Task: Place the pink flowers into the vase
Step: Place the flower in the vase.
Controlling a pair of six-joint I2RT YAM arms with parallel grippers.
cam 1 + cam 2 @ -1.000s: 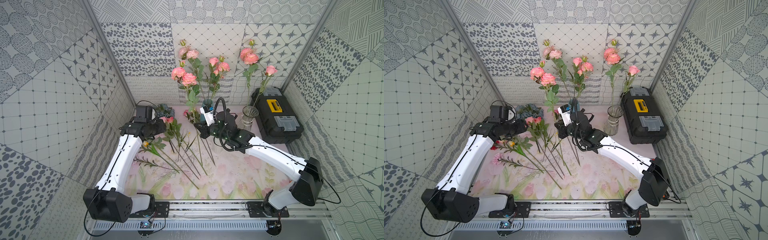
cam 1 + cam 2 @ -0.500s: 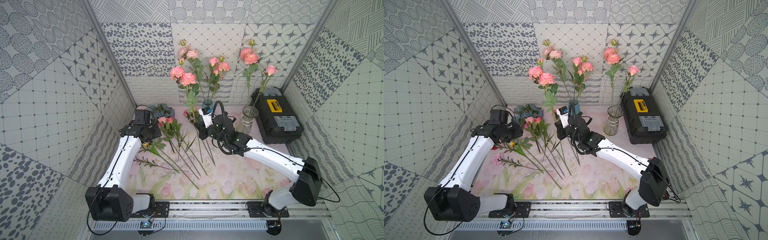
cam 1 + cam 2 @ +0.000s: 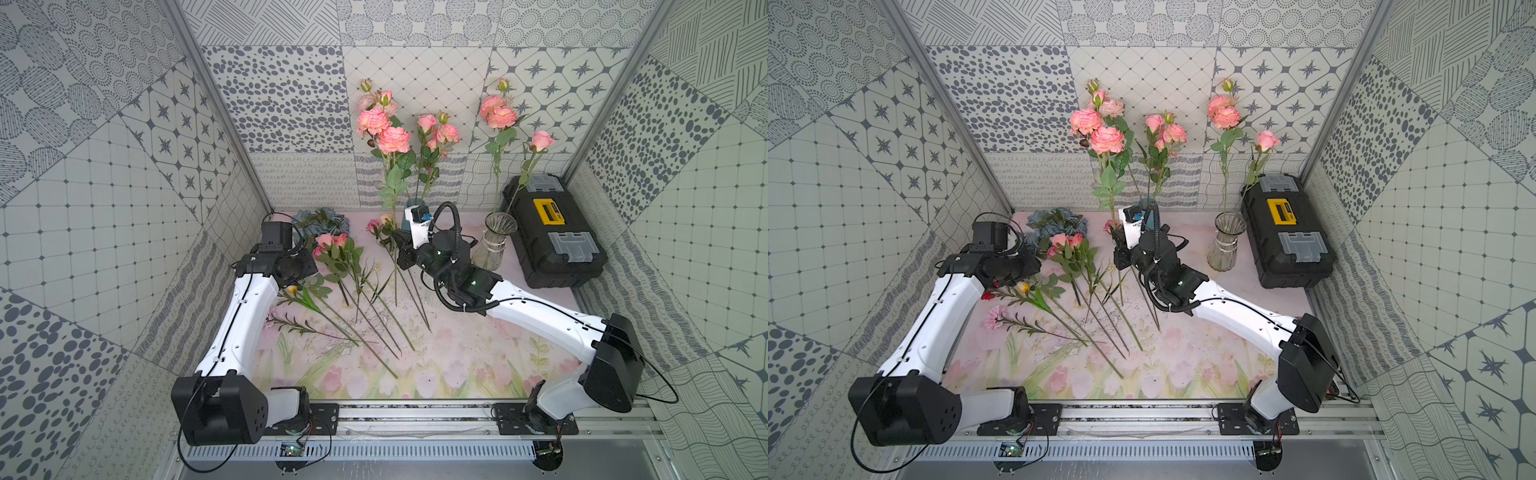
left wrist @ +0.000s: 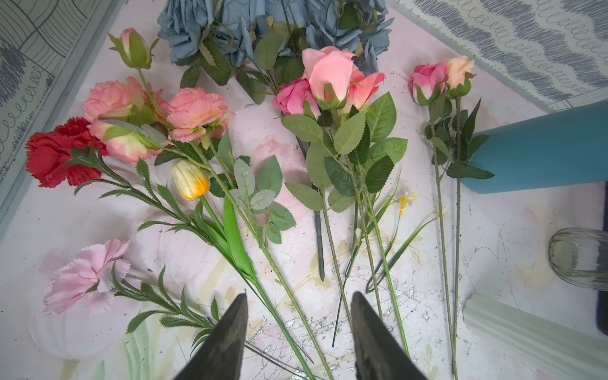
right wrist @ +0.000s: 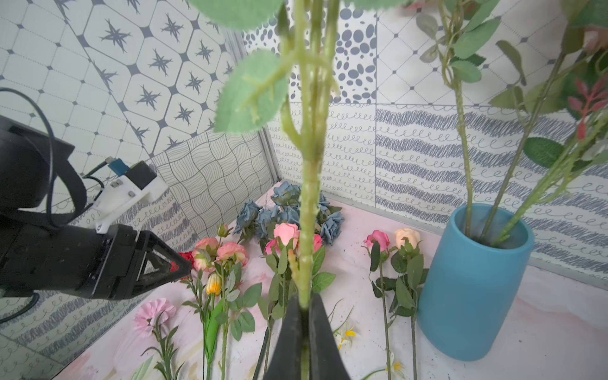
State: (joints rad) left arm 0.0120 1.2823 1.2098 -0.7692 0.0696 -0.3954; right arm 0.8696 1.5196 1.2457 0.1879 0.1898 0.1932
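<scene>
White arm links [image 3: 239, 328], black joints [image 3: 613, 365], looping black cables [image 3: 458, 232]

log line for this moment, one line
right pincer: shut on pink stem, upright | blue vase: stem beside it, not in | left pincer: open, empty

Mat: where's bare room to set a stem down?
Free: front strip of mat between the loose stems' tips and the rail; also the patch bordered by right arm, glass vase and toolbox. Crowded: back left, blue-grey flowers through to blue vase.

Tool [image 4: 300, 294], jaws apart, pink flowers [image 4: 329, 72] lying flat, teal vase [image 4: 543, 154]
</scene>
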